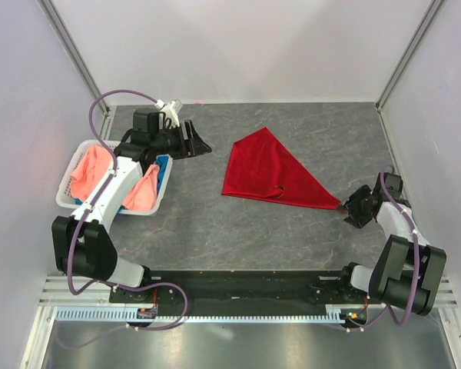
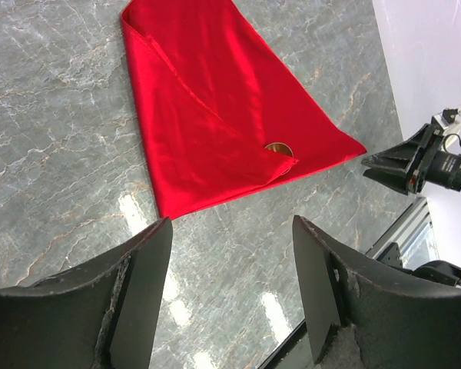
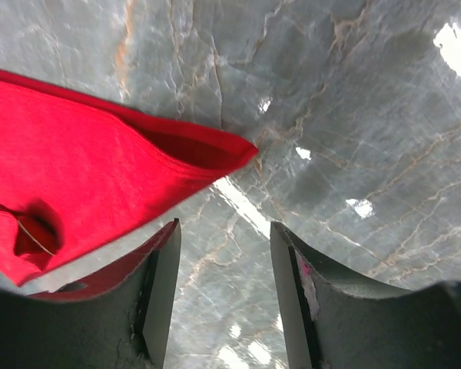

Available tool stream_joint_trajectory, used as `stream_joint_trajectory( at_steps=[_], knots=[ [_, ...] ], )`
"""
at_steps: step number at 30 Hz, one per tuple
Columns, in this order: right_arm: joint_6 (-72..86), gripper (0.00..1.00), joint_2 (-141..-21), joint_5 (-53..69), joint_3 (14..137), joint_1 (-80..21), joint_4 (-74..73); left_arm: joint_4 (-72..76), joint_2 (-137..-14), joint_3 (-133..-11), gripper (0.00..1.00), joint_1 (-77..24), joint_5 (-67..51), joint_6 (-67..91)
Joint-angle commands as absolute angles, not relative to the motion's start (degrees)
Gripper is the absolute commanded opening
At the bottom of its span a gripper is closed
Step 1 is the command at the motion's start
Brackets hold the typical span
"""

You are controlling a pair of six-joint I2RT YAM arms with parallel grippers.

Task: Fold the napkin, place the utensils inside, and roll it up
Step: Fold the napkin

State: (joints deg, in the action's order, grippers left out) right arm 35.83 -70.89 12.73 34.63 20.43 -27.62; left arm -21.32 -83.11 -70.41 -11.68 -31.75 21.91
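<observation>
The deep red napkin (image 1: 270,171) lies folded into a triangle in the middle of the table. A small copper piece of the spoon (image 2: 278,147) peeks out from under the top fold near the long edge; the rest is hidden in the cloth. My left gripper (image 1: 202,143) hovers open to the left of the napkin, with nothing between its fingers (image 2: 150,277). My right gripper (image 1: 352,206) stands open just off the napkin's right corner (image 3: 242,150), holding nothing. That corner lies beyond its fingertips, apart from them.
A white basket (image 1: 64,194) at the left holds salmon-pink cloths (image 1: 91,171) and a blue cloth (image 1: 164,167), partly under the left arm. White walls close in the table on three sides. A black rail (image 1: 238,284) runs along the near edge.
</observation>
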Motion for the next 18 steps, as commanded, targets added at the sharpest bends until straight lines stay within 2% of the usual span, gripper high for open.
stream_joint_trajectory(
  at_steps=[1, 18],
  knots=[
    [38.8, 0.57, -70.4, 15.6, 35.2, 22.3, -24.6, -21.2, -81.0, -70.2, 0.72, -11.3, -32.5, 20.0],
    [41.0, 0.48, -74.0, 14.2, 32.7, 24.4, -19.4, -21.2, -81.5, -70.3, 0.72, -11.3, -33.2, 20.2]
  ],
)
